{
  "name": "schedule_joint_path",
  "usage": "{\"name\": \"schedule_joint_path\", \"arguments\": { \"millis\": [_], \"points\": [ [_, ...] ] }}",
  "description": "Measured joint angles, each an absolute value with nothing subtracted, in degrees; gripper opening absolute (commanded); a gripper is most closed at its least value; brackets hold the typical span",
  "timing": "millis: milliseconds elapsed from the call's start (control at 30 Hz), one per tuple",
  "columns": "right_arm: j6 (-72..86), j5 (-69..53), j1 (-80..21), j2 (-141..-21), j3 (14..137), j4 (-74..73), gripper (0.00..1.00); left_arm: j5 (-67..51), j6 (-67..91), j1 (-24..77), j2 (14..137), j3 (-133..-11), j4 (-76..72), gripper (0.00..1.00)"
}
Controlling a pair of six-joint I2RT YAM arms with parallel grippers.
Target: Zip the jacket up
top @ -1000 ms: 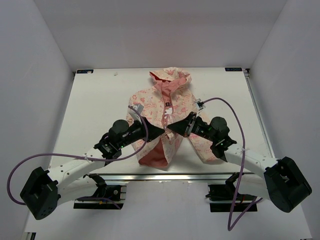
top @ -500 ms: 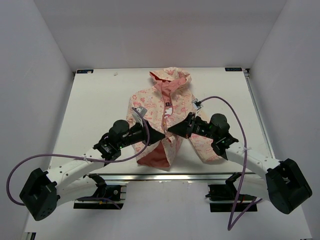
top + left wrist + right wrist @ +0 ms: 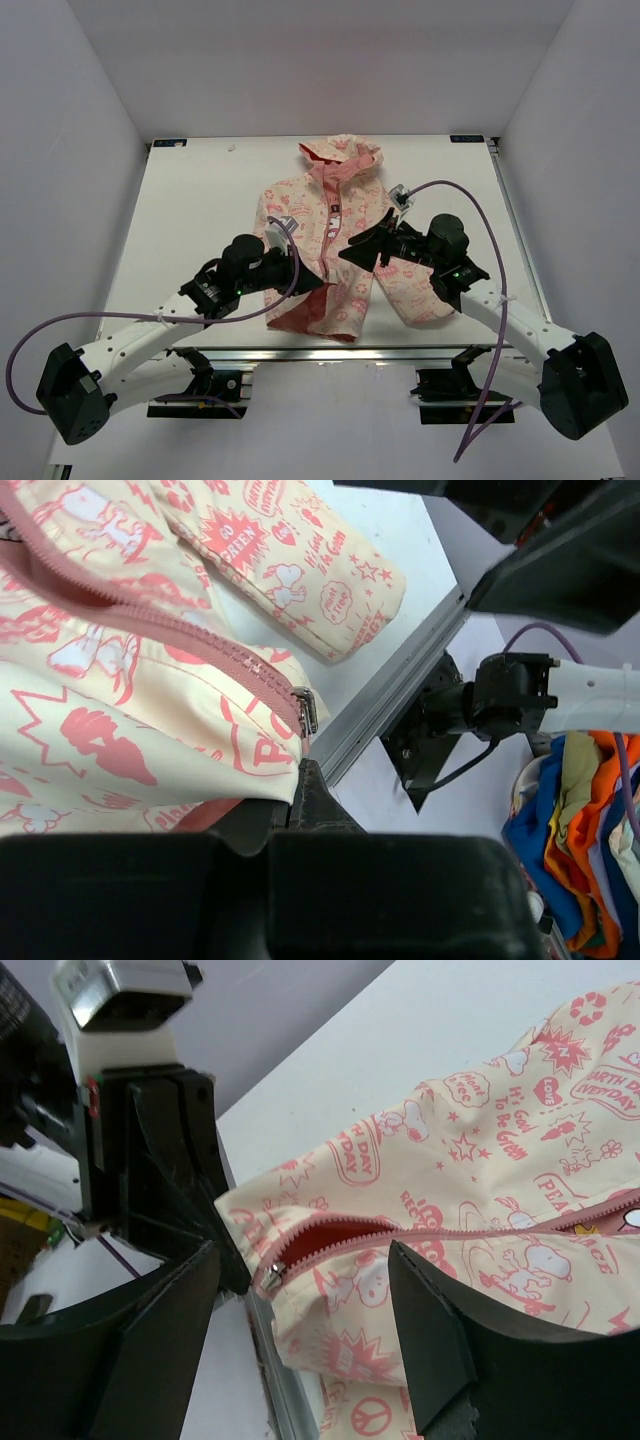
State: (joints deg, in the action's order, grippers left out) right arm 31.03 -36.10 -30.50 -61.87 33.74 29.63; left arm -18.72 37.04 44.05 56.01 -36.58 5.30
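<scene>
L gripper (image 3: 318, 284) is pinched shut on the jacket (image 3: 322, 215) hem by the zip's bottom end, pulled back twd 7 o'clock. R gripper (image 3: 352, 250) has let go, fingers wide apart & empty, barely moved. Jacket lies mid-table (image 3: 200, 190), lower front held up, hood at 12, less lining showing.

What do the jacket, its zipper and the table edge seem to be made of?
Jacket: thin woven cloth, probably cotton, matte, cream with pink print; it folds and wrinkles softly.
Zipper teeth: pink, likely moulded plastic, slightly glossy.
Zipper slider: small, grey and shiny, probably metal.
Table edge: silvery grooved rail, looks like aluminium.
</scene>
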Motion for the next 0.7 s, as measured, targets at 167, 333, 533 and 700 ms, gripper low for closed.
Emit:
{"name": "schedule_joint_path", "arguments": {
  "millis": [167, 333, 533, 700],
  "points": [
    [22.9, -41.2, -30.5, -63.7, 38.2, 22.9, 0.74, -17.0, 36.7, 44.0, 56.2, -40.8, 11.7, 0.0],
    [10.4, -51.8, -30.5, -70.8, 46.3, 13.2, 0.74, -16.5, 36.0, 44.1, 57.7, -43.4, 19.0, 0.0],
    [-0.2, -55.9, -32.6, -75.3, 48.5, 5.5, 0.76, -15.5, 36.0, 43.8, 59.0, -48.7, 27.4, 0.0],
    [-6.8, -59.0, -34.2, -80.4, 50.7, -0.3, 0.78, -16.3, 36.0, 42.6, 62.3, -52.8, 30.7, 0.0]
  ]
}}
